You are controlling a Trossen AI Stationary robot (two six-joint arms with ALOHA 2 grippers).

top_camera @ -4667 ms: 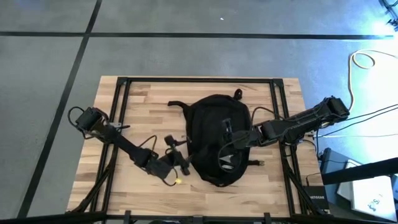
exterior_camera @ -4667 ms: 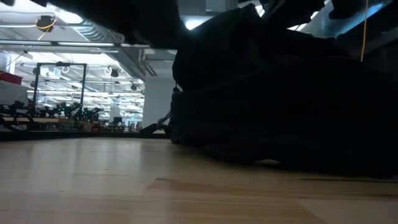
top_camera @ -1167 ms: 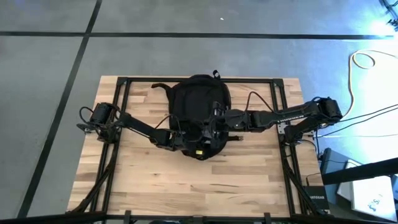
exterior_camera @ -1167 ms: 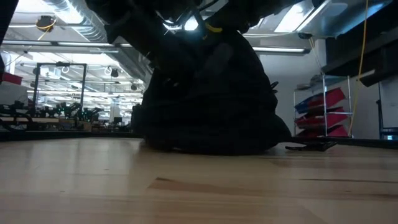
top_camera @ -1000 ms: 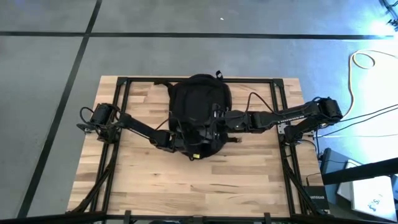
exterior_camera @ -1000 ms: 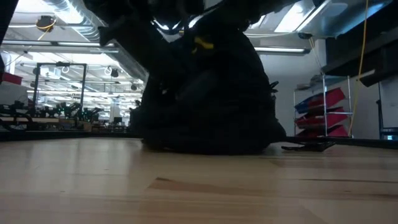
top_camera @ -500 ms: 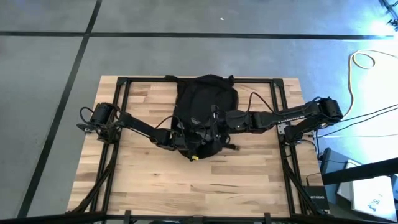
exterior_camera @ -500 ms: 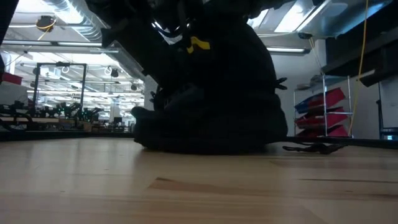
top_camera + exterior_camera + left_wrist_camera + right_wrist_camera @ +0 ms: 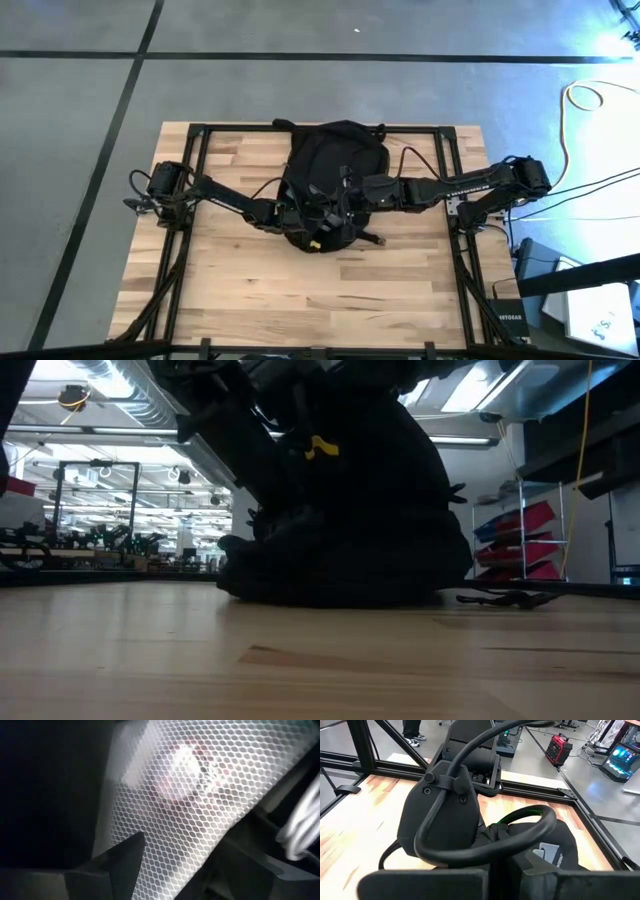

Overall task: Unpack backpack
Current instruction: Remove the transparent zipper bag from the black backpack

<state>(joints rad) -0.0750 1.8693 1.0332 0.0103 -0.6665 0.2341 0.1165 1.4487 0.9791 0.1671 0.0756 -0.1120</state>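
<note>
The black backpack (image 9: 335, 150) stands upright at the table's far middle, its base on the wood (image 9: 330, 595). My left gripper (image 9: 305, 218) reaches into it from the left. Inside, a white mesh pouch (image 9: 200, 795) fills the gap between my left fingers (image 9: 182, 870); a white cord (image 9: 300, 825) lies beside it. My right gripper (image 9: 347, 193) comes level from the right, shut at the backpack's upper part. A small yellow tab (image 9: 322, 448) shows on my left gripper, in front of the backpack's near side. My left gripper has the mesh pouch's lower edge (image 9: 170, 870) between its two spread fingers, inside the backpack. The fingers hide the spots where they meet it. My right gripper is shut on the backpack's upper fabric (image 9: 545, 845), coming level from the table's right. Its own fingers and my left arm (image 9: 445, 810) hide which part it has. The backpack stays upright under it.
A loose black strap end (image 9: 372, 238) lies on the wood right of the backpack's base. Black frame rails (image 9: 200, 135) run along the table's edges. Bare wood (image 9: 320, 300) spreads across the near half.
My left gripper has gone toward the far edge, deeper into the backpack, and has rolled about its own line. The backpack's top has shifted toward the table's right while its base stayed on the wood.
</note>
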